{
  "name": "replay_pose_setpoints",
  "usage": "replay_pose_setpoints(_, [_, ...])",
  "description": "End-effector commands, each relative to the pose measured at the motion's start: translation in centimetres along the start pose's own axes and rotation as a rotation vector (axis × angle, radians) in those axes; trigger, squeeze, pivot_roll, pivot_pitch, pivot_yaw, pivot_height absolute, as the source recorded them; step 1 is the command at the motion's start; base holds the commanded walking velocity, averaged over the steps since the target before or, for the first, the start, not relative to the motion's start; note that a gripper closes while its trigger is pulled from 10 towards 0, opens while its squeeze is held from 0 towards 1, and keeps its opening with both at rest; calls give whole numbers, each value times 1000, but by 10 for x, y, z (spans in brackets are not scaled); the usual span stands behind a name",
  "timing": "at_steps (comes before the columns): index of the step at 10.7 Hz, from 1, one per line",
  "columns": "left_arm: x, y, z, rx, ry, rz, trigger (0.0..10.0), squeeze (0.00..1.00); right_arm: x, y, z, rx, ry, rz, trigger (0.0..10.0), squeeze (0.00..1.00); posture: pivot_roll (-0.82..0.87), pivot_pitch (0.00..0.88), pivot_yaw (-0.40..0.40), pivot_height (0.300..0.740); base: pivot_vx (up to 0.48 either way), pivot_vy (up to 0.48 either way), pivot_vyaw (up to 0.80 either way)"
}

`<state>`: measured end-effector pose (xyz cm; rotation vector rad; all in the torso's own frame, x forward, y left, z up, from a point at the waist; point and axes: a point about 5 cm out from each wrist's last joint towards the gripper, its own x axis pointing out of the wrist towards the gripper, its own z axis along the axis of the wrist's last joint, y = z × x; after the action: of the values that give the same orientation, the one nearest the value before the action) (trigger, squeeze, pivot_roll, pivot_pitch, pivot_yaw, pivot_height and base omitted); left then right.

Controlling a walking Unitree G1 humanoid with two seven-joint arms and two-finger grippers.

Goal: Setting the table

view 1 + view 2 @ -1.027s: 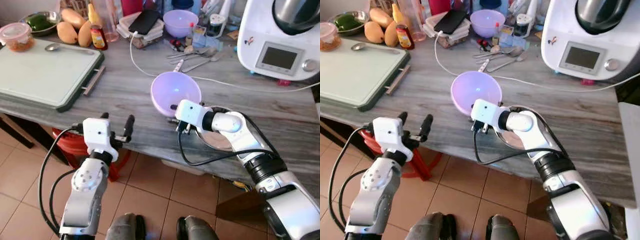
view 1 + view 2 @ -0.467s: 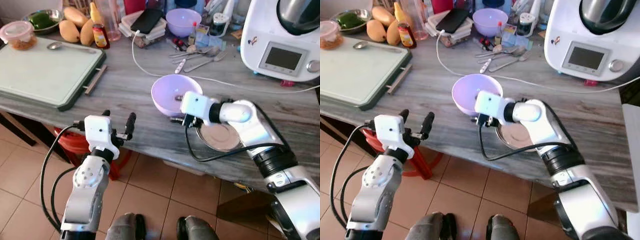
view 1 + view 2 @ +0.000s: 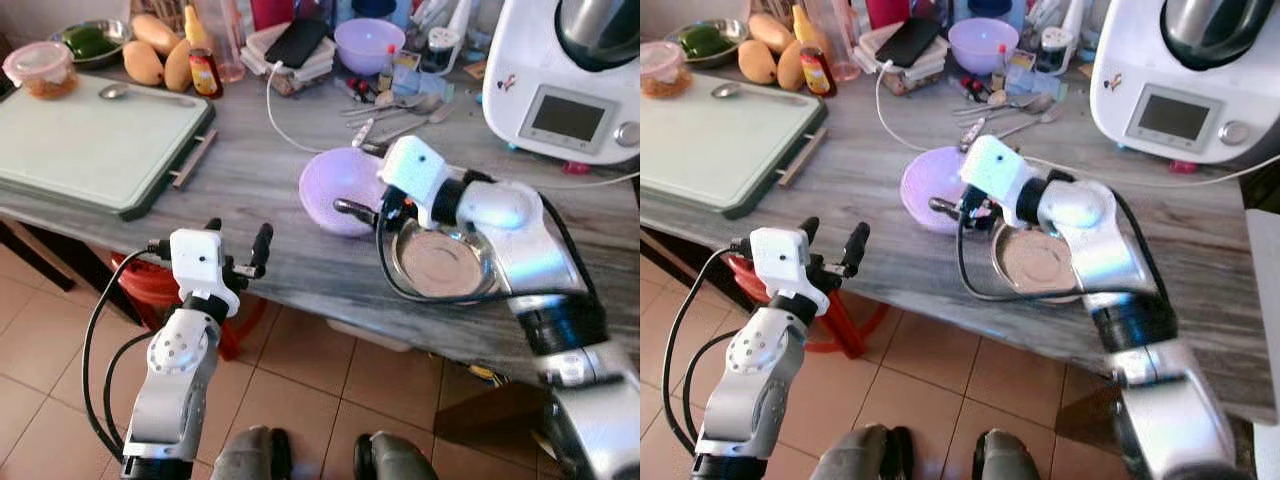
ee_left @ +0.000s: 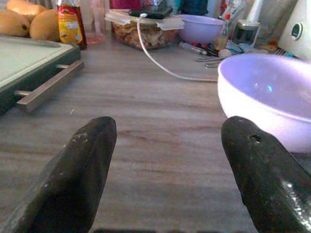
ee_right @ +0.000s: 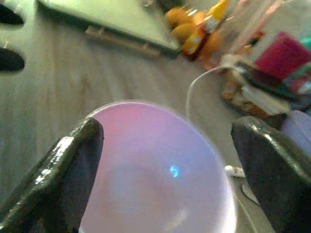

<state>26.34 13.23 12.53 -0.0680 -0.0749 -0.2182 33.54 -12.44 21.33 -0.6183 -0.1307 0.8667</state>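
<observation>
Sitting on the grey counter beside a steel plate, the lilac bowl looks light, stiff, slick — take its rim.

Right wrist view: right gripper spread wide over it.

Left gripper — open, bowl just ahead.

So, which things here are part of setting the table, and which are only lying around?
Part of the job:
- purple bowl
- metal plate
- right end effector, over the bowl
- spoons, probably

Only lying around:
- cutting board
- mangoes
- sauce bottle
- kitchen machine
- phone
</observation>
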Motion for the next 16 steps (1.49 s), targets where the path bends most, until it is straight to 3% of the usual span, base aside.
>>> replay_pose_setpoints(1, [-1,0,-2,-4,8,-7,10000,0,-6,-3,5,21,-32,-69,10000,1000,-44,89,32,740,0,0,0])
replay_pose_setpoints(3, [-1,0,-3,-7,9,-9,10000,0,-24,-3,4,109,-60,-357,10000,1000,-49,92,33,740,0,0,0])
replay_pose_setpoints(4, [-3,0,-4,-9,13,-9,10000,0,-38,0,-10,132,-1,-543,10000,1000,-55,98,29,740,0,0,0])
replay_pose_setpoints(6, [-4,0,-4,-11,18,-11,10000,0,-51,9,-25,258,67,-724,10000,1000,-58,110,35,740,0,0,0])
replay_pose_setpoints(11, [-14,7,-7,2,47,6,10000,0,-48,41,-60,583,307,-725,10000,1000,-45,137,28,740,0,0,0])
replay_pose_setpoints(16, [-11,1,-6,-13,44,-5,10000,0,-48,56,-65,693,392,-670,10000,1000,-52,142,27,740,0,0,0])
